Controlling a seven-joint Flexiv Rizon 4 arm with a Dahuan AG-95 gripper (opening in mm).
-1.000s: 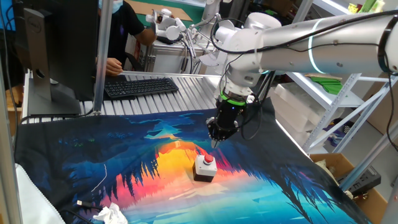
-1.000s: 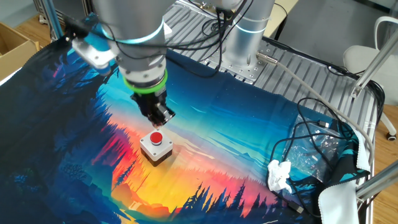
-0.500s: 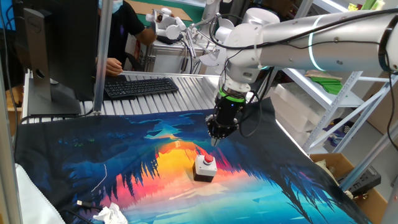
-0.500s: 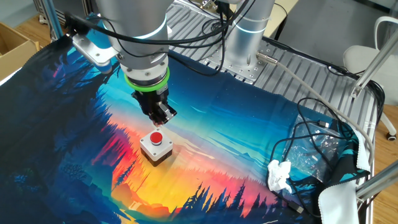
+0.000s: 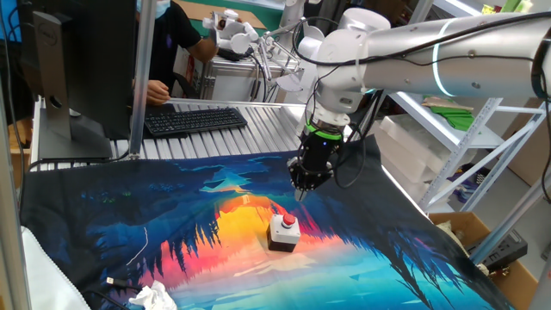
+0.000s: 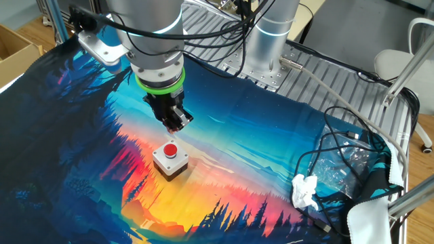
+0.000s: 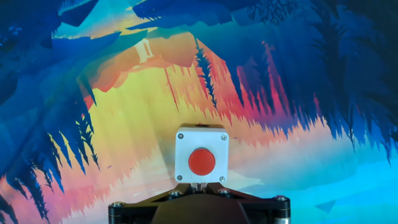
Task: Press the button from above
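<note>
The button is a red dome cap (image 5: pixel 288 222) on a light grey box with a dark base, standing on the colourful mat. It also shows in the other fixed view (image 6: pixel 170 150) and in the hand view (image 7: pixel 202 162). My gripper (image 5: pixel 299 195) points straight down and hangs a little above the button, slightly behind it. In the other fixed view the gripper (image 6: pixel 178 127) is above and just beyond the cap. In the hand view the gripper (image 7: pixel 199 185) has its fingertips touching each other, shut and empty, at the near edge of the housing.
A printed mat (image 5: pixel 172 215) covers the table. A keyboard (image 5: pixel 194 119), a monitor (image 5: pixel 77 69) and a person sit at the back. Crumpled white paper (image 6: pixel 305 191) and cables (image 6: pixel 346 146) lie at the mat's edge. A cardboard box (image 6: pixel 13 44) stands beside the table.
The gripper has shifted slightly upward. The button has not moved.
</note>
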